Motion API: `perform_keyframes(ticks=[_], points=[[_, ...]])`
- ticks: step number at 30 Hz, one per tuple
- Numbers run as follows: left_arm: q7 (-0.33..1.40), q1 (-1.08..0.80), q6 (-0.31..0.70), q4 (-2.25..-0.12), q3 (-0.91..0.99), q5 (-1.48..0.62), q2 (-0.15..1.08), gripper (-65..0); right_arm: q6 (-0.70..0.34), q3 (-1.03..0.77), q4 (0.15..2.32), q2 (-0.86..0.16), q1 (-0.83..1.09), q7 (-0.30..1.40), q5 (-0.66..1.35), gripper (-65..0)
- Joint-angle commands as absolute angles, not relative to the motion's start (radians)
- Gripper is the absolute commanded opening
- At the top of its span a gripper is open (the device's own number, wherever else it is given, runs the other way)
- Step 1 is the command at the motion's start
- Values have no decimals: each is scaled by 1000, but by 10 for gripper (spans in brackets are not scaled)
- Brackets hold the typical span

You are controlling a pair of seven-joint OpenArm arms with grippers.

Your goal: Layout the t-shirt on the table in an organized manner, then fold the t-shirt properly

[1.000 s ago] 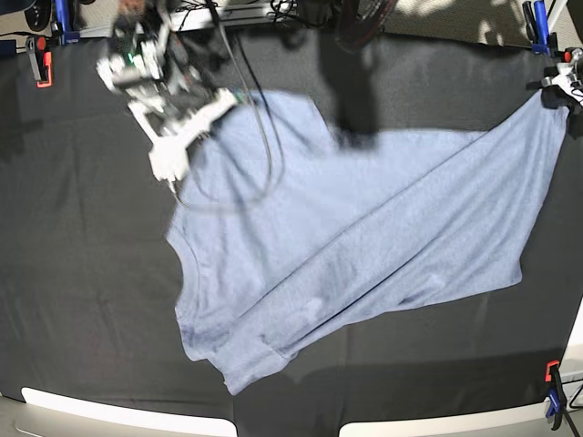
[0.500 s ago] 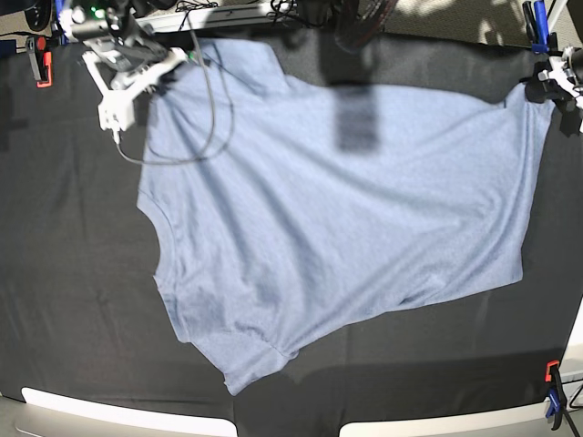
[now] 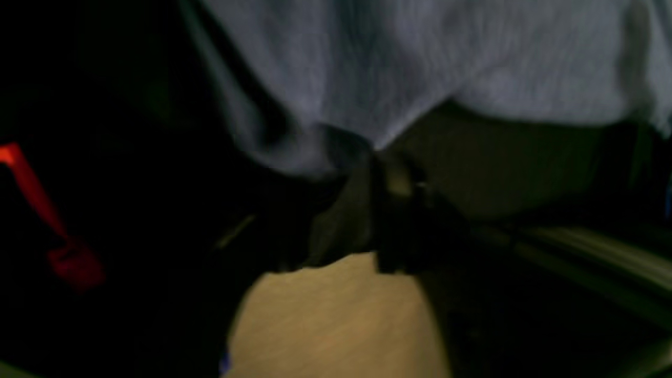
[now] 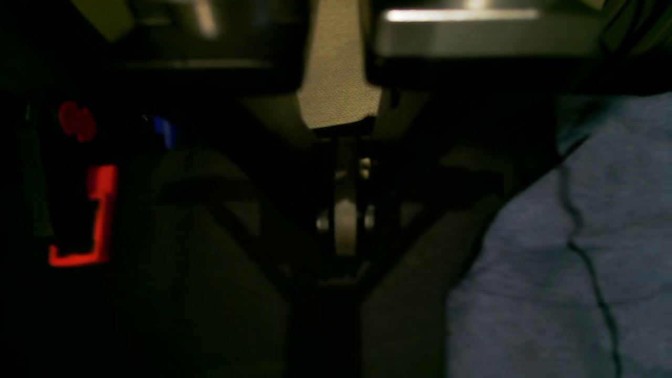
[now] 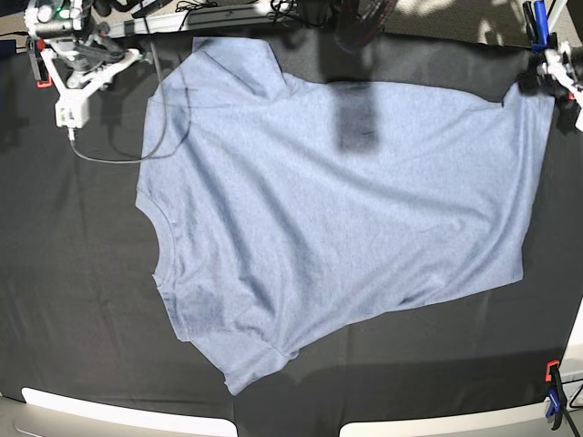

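At the far left rear corner of the tabletop [image 5: 73,273], beside a red clamp [image 5: 40,60], the right arm [image 5: 77,56] hangs above bare black cloth, and a thin cable [image 5: 118,157] loops from it toward the garment. In the right wrist view, the right gripper [image 4: 349,210] has its fingers pressed together on nothing, with the blue-grey cloth lying off to one side and apart from them.

The t-shirt [image 5: 346,228] lies spread across the middle of the tabletop, mostly flat, with a few shallow wrinkles. Its neckline [image 5: 153,223] faces the left side, 1 sleeve [image 5: 239,62] points to the rear edge and the other sleeve [image 5: 248,364] to the front edge. A dark shadow [image 5: 355,118] falls on the cloth near the rear.

The hem runs down the right side, and its rear corner reaches the left gripper [image 5: 557,80], next to a blue clamp [image 5: 537,25]. The left wrist view is blurred: cloth meets the fingers [image 3: 362,210] there, but I cannot tell whether they are spread or pinching it. Another clamp [image 5: 553,396] sits at the front right corner.
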State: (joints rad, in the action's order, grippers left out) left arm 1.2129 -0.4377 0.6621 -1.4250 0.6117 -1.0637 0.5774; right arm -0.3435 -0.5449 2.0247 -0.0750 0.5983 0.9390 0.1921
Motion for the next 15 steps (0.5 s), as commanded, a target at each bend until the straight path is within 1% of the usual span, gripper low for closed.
perform_keyframes(ticks=[1, 4, 8, 10, 11, 13, 15], points=[[1208, -435, 674, -1439, 622, -1091, 620, -386, -343, -551, 2045, -99, 601, 906, 194, -650], [1217, -435, 674, -1440, 622, -1125, 677, -368, -344, -551, 2045, -143, 592, 877, 203, -650], [1215, -429, 674, -1440, 622, -1127, 748, -368, -344, -551, 2045, -200, 556, 871, 288, -427], [1206, -421, 674, -1440, 622, -1127, 764, -368, -344, -551, 2045, -202, 524, 870, 301, -346], [1204, -411, 674, -1440, 622, -1127, 765, -368, -344, -550, 2045, -202, 504, 869, 310, -327], [1187, -381, 674, -1440, 622, -1127, 764, -368, -345, -550, 2045, -202, 464, 869, 347, -322], [1130, -348, 674, -1440, 622, -1125, 762, -368, -347, -548, 2041, -202, 430, 872, 378, -322]])
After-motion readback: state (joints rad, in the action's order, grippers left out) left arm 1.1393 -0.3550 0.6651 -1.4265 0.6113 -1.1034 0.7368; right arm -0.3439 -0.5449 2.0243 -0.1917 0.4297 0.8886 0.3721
